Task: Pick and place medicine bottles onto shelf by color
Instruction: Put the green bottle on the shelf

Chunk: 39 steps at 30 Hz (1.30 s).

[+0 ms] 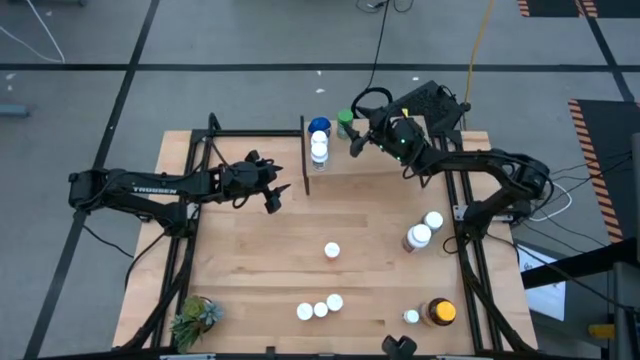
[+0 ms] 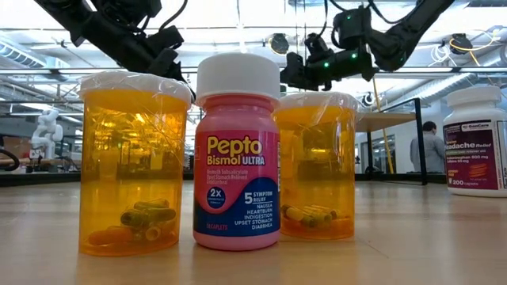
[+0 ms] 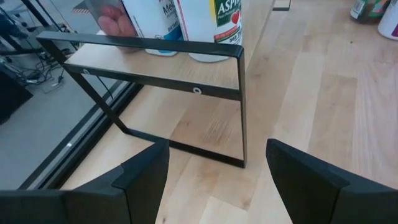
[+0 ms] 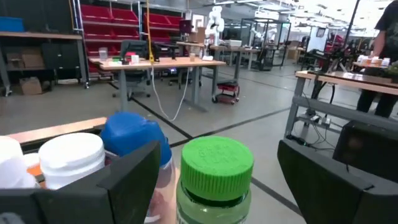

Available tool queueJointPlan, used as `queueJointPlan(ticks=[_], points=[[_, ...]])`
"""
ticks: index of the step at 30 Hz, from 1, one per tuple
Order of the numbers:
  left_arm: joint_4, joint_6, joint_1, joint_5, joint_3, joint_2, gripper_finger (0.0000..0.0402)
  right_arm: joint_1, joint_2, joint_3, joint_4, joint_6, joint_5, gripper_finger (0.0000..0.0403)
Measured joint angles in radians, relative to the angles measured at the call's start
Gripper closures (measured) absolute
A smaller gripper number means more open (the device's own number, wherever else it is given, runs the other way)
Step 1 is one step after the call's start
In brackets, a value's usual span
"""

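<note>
Standing on the shelf [image 1: 335, 150], the green-capped bottle [image 4: 214, 171] sits between my right claw's [image 4: 217, 180] spread fingers, apart from both; blue-capped [image 4: 132, 140] and white-capped bottles [image 4: 71, 158] crowd beside it. My left claw [image 3: 214, 180], spread, hovers near the shelf's leg [image 3: 241, 109].

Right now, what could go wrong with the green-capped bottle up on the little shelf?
1. The right gripper has its jaws open around the green-capped medicine bottle. The blue-capped bottle and the white-capped bottle stand very near, so a jaw might bump them over.
2. The green-capped bottle sits near the end of the small light-wood shelf on black legs, so a nudge could push it off.
</note>
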Motion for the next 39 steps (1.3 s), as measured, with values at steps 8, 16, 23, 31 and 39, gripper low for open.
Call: queueJointPlan(ticks=[8,16,23,31,39], points=[[0.004,0.007,0.002,-0.018,0.000,0.000,0.0128,-0.032,0.004,0.026,-0.033,0.011,-0.059,0.0095],[0.003,0.005,0.002,-0.027,0.000,0.000,0.0128,-0.034,0.003,0.047,-0.063,0.018,-0.084,0.0116],[0.010,0.004,0.002,-0.027,0.000,0.000,0.0128,-0.037,0.003,0.047,-0.076,0.009,-0.085,0.0103],[0.025,0.010,0.003,-0.027,0.000,0.000,0.0128,-0.039,0.004,0.099,-0.132,0.021,-0.133,0.0070],[0.037,0.004,0.018,-0.028,0.000,0.000,0.0128,-0.052,0.028,0.159,-0.236,0.014,-0.136,0.0069]])
